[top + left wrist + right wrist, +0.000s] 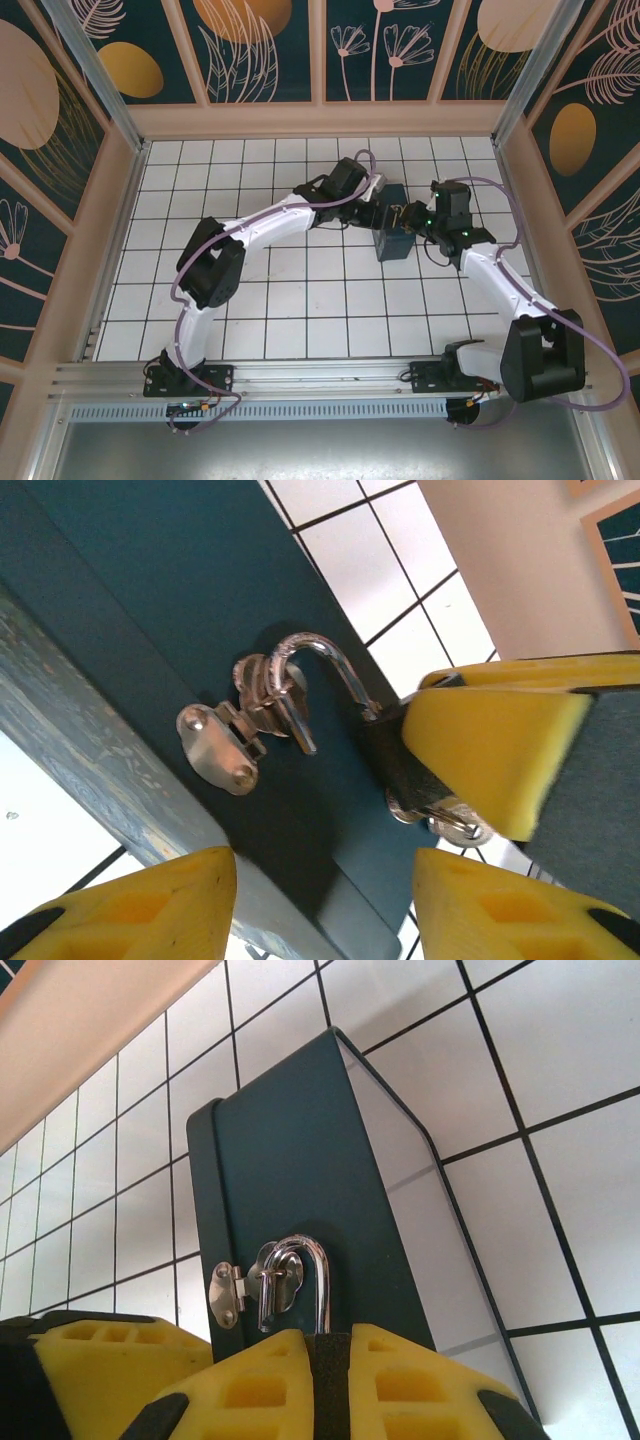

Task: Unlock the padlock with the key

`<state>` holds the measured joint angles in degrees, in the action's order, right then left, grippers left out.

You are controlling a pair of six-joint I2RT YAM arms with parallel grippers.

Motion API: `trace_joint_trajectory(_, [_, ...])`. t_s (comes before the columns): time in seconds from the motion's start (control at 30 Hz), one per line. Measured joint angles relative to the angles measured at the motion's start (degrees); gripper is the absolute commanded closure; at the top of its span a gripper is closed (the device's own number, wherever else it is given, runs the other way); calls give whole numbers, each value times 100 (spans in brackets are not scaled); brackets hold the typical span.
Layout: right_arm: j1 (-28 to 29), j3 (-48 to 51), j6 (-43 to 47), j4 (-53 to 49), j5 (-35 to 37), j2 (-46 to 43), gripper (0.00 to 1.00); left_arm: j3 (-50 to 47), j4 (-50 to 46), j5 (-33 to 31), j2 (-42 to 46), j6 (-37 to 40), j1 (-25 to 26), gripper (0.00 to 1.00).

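The small dark padlock hangs on the silver hasp of a dark teal box. Its shackle is hooked through the hasp loop, with one leg's end free of the body. My right gripper is shut on the padlock body, and its yellow fingers also appear in the left wrist view. The silvery key sticks out of the padlock's underside, with its ring. My left gripper stands open just below the box face, nothing between its fingers, a little short of the key.
The teal box stands on the white tiled floor between the two arms, near the back half. Peach-framed dark teal walls enclose the floor. The right arm's purple cable loops along its outer side.
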<state>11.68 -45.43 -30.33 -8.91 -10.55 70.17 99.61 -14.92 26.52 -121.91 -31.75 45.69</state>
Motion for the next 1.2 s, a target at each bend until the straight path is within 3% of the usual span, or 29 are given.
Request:
trace_joint_trajectory(0.13, [7,57,0,114,175,-39,100,-2,103,48,-160,-68,0,60])
trace_joint_trajectory(0.83, [142,-96,345,846,820,549,100,-31,170,98,-160,-46,-33,60])
trace_joint_trajectory(1.03, [-638,-125,356,579,627,197,100,-37,136,179,-160,-44,-142,54])
trace_joint_trajectory(1.2, [-1471,79,413,420,345,-186,100,-302,317,664,-98,-122,-457,50])
